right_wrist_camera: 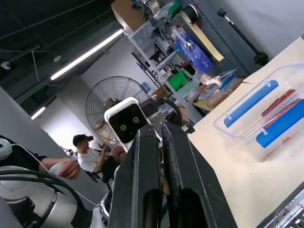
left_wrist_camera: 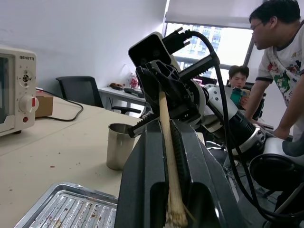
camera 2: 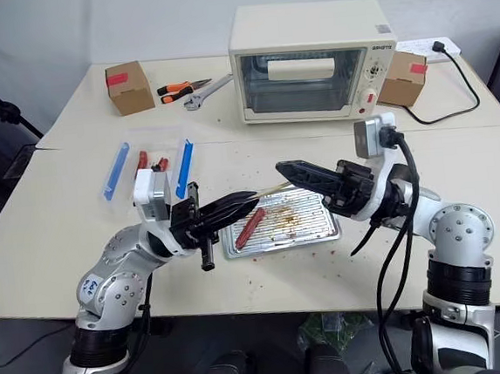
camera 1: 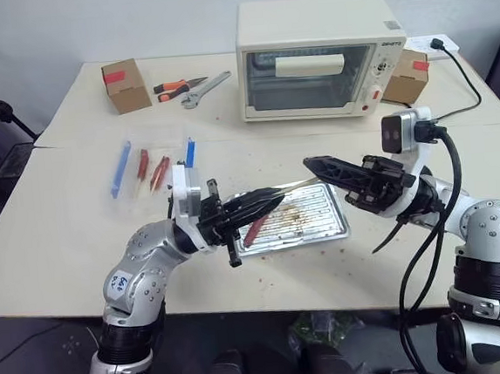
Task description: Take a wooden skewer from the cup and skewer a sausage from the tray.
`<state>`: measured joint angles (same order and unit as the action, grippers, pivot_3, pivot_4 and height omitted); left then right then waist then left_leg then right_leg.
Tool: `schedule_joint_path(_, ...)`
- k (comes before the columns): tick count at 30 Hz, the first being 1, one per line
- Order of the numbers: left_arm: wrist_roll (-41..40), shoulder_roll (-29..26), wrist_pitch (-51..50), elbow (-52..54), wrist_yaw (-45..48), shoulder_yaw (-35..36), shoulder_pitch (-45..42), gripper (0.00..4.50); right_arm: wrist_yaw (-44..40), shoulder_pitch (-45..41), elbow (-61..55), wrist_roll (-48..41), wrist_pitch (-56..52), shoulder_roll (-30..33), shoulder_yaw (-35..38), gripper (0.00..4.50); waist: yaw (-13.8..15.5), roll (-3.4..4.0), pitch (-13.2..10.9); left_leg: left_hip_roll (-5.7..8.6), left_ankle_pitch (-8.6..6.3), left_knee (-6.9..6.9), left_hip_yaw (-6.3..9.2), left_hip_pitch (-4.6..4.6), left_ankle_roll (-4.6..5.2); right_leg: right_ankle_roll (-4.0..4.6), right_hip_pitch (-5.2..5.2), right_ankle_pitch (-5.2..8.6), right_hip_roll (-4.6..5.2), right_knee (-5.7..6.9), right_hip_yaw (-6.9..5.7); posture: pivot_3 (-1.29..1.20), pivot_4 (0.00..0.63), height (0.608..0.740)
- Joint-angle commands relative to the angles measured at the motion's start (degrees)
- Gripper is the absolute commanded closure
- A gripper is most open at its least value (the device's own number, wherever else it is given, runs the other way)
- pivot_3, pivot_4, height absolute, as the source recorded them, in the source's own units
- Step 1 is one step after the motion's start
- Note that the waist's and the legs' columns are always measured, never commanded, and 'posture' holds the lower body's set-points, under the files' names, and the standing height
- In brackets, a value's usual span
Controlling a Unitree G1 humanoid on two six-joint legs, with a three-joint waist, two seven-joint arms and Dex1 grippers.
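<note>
Left gripper (camera 2: 250,203) clamped on the thin pale wooden skewer (camera 2: 272,188) — and the right gripper (camera 2: 285,168) pinches its other end, both held above the shallow silver baking tray (camera 2: 320,231). One slim red-brown sausage (camera 2: 248,227) lies in it. That stick looks light but snappable — grip near the end, push straight.

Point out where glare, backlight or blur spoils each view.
Left wrist view: the window behind the people is blown out, and the left gripper close to the lens is dark and soft. Right wrist view: a ceiling light strip glares; the right gripper is blurred. Head views: even light, with faint reflections on the toaster oven door.
</note>
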<state>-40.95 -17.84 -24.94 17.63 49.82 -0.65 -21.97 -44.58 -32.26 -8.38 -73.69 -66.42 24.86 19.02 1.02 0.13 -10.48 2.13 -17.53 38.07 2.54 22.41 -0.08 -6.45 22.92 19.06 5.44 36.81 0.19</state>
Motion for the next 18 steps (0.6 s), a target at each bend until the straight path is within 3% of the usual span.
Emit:
schedule_joint_path(1, -0.7, -1.2, 0.2, 2.1, -0.8, 1.7, -0.6, 4.49, 1.6, 0.0, -1.7, -1.8, 0.5, 0.5, -0.5, 4.5, -0.1, 0.0, 0.0, -0.01, 0.0, -0.01, 0.01, 0.0, 0.0, 0.0, 0.0, 0.0, 0.0, 0.0, 0.0, 0.0, 0.15, 0.74)
schedule_joint_path(2, -0.8, -1.8, 0.2, 1.9, -0.8, 2.2, -0.7, 4.49, 1.9, 0.1, -1.7, -1.8, 0.8, 0.8, -0.3, 4.5, -0.1, 0.0, 0.0, -0.01, 0.0, -0.01, 0.01, 0.0, 0.0, 0.0, 0.0, 0.0, 0.0, -0.01, 0.0, 0.0, 0.15, 0.74)
schedule_joint_path(3, -0.8, -2.5, 0.2, 1.7, -0.7, 2.8, -0.7, 4.5, 1.6, 0.3, -2.0, -0.7, 2.4, 1.1, 0.0, 3.95, -0.2, 0.0, 0.0, -0.01, 0.0, -0.01, 0.01, 0.0, 0.0, 0.0, 0.0, 0.0, 0.0, -0.02, 0.0, 0.0, 0.15, 0.74)
schedule_joint_path(8, -1.8, -7.5, -0.3, 1.3, -0.7, 8.4, 2.4, 4.5, -3.3, 4.1, -1.6, 7.0, 9.5, 6.6, 0.7, 2.34, -0.4, 0.0, 0.0, 0.0, -0.01, -0.05, 0.0, 0.0, 0.01, 0.0, 0.0, 0.0, 0.0, -0.06, 0.0, 0.0, 0.15, 0.74)
schedule_joint_path(12, -1.7, -12.0, -0.3, 1.7, -0.3, 14.9, 11.4, 4.5, -16.3, 16.0, -3.7, 23.3, 24.4, 16.3, -4.9, 1.0, -0.2, -0.01, 0.0, 0.02, -0.08, -0.12, -0.01, -0.01, 0.13, 0.0, -0.02, 0.0, 0.02, -0.27, 0.01, 0.0, 0.15, 0.74)
schedule_joint_path(15, -1.7, -13.2, 0.7, 2.2, -1.1, 18.8, 17.7, 4.5, -19.8, 21.8, -2.5, 28.8, 32.9, 17.5, -4.6, 0.02, -0.6, -0.04, 0.0, 0.01, -0.11, -0.19, -0.08, -0.01, 0.17, 0.0, -0.03, 0.0, 0.04, -0.31, 0.07, 0.0, 0.15, 0.74)
schedule_joint_path(18, -2.8, -12.8, 0.7, 3.1, -3.0, 23.9, 24.5, 4.5, -24.4, 26.5, -0.2, 34.2, 39.8, 19.8, -4.6, 0.02, -0.9, -0.06, 0.0, 0.01, -0.09, -0.12, -0.11, -0.09, 0.15, -0.02, -0.14, -0.01, 0.08, -0.42, 0.1, 0.0, 0.15, 0.74)
